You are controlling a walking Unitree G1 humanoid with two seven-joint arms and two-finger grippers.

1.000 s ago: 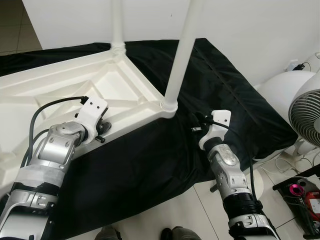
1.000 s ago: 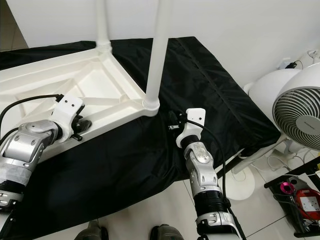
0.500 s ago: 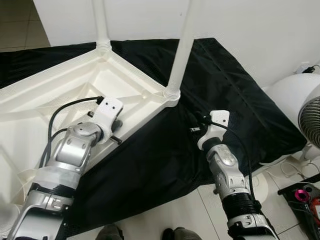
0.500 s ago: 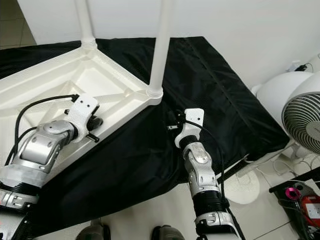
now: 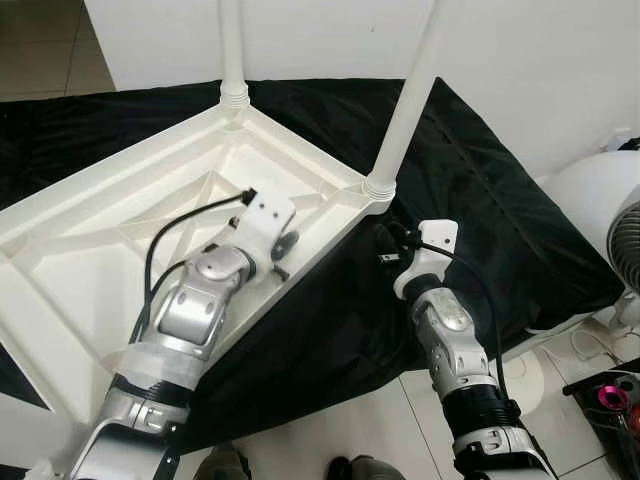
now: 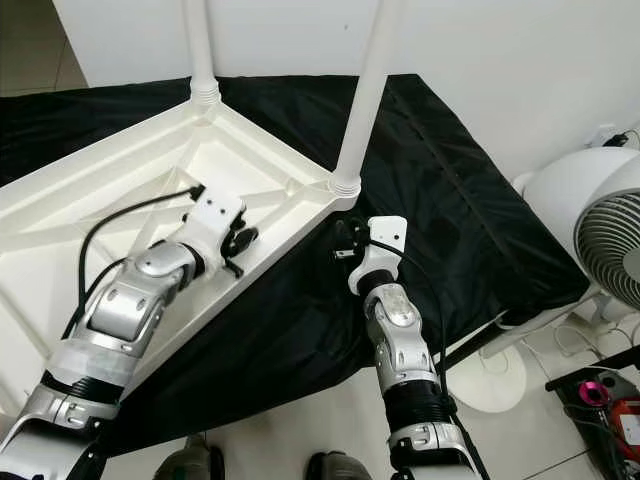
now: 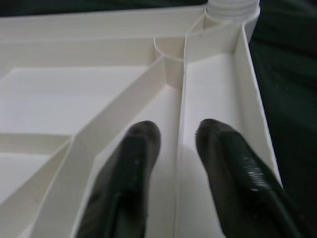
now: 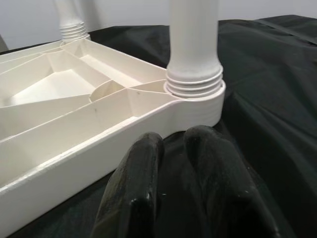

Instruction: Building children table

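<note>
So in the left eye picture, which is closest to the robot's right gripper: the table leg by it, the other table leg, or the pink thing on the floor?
Starting from the right gripper:
1. Near table leg, standing in the tabletop corner just beside the gripper.
2. Far table leg, at the back corner, toward the robot's left.
3. Pink thing, on the floor at the far right edge.

I see black cloth (image 5: 470,190) spread over low bench; white upturned children's table (image 5: 130,220) lies directly on it, two legs (image 5: 410,95) pointing up.

We note the white plastic tabletop (image 5: 120,215) lying upside down, ribbed underside up, two legs (image 5: 408,100) screwed upright into corners.
</note>
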